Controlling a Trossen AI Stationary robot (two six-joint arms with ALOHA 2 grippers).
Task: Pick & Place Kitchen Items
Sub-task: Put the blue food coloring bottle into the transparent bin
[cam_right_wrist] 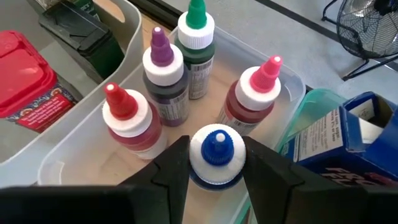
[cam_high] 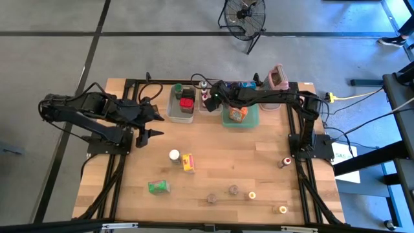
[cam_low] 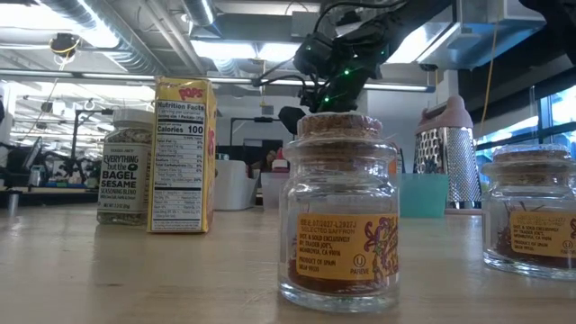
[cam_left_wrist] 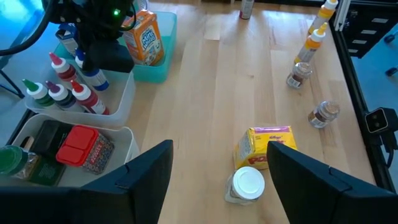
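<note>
Right wrist view: right claw (cam_right_wrist: 216,163) brackets the blue-capped white-shouldered dropper bottle (cam_right_wrist: 216,155), fingers close on either side of its cap; whether they grip or have just let go, I cannot tell.
Bottle's place: low in the clear plastic tub (cam_right_wrist: 81,158), between the fingers, with the red-capped bottle (cam_right_wrist: 127,124), purple-capped bottle (cam_right_wrist: 164,74), green-capped bottle (cam_right_wrist: 197,43) and pink-capped bottle (cam_right_wrist: 254,99) just beyond the fingertips.
Step in hand: probably setting the blue-capped bottle among its fellows.
Next move: likely calls for fingers to part fully, then a straight lift clear of the neighbouring caps.
Left claw (cam_high: 150,125): spread wide, holding nothing, above the wooden worktop (cam_high: 252,162); yellow cereal box (cam_left_wrist: 264,146) and white-lidded jar (cam_left_wrist: 247,184) lie ahead of it.
</note>
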